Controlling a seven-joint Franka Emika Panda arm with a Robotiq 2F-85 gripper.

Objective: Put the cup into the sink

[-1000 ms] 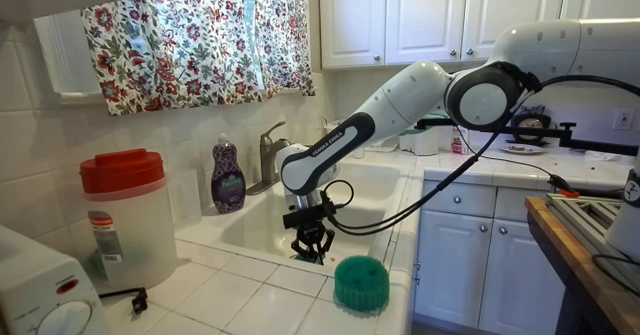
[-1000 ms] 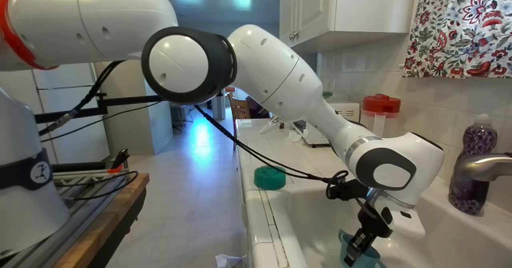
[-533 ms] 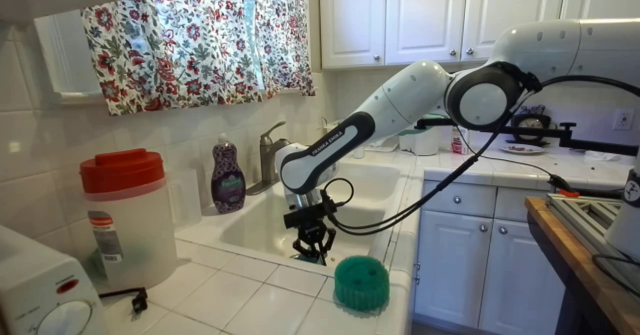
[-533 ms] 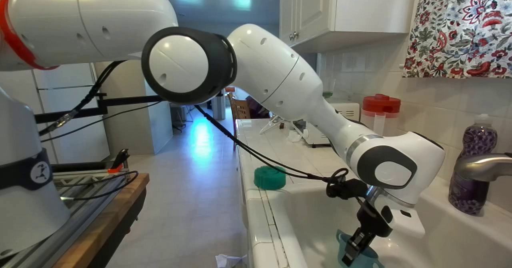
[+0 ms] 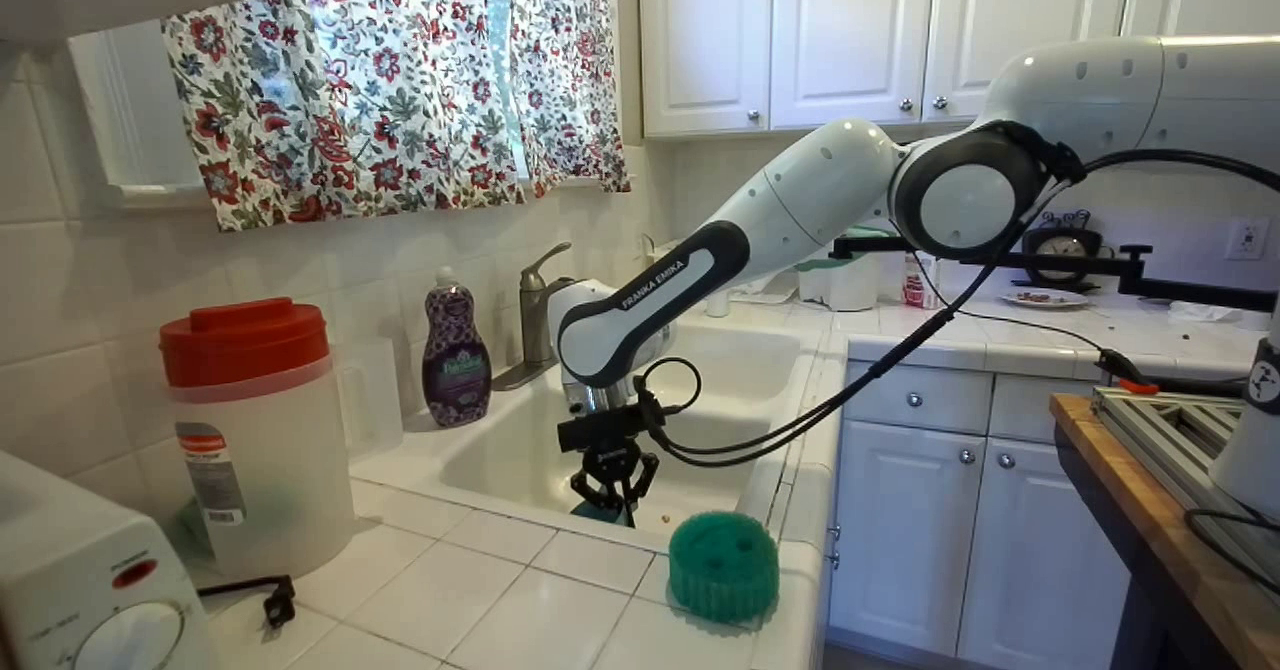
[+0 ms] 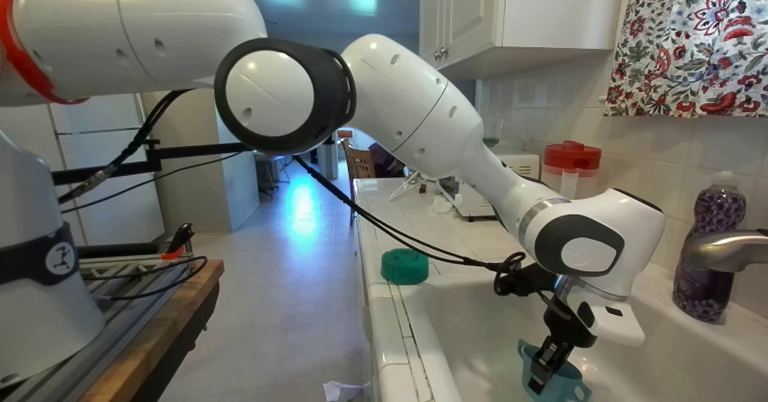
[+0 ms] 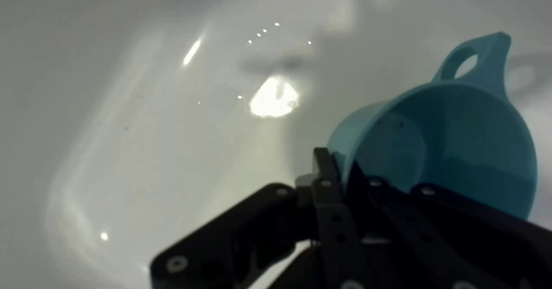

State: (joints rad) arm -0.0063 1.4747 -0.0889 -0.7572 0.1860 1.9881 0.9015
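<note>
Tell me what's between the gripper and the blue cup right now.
Nothing: in the wrist view, the gripper is closed on the blue cup at its wall, one finger outside and one inside.

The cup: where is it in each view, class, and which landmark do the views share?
In an exterior view: cup low, slightly left of centre, mostly hidden.
In an exterior view: cup at the bottom, right of centre, cut off.
Wrist view: cup on the right, partly behind the gripper.
Shared landmark: the gripper, at the cup in all three.
</note>
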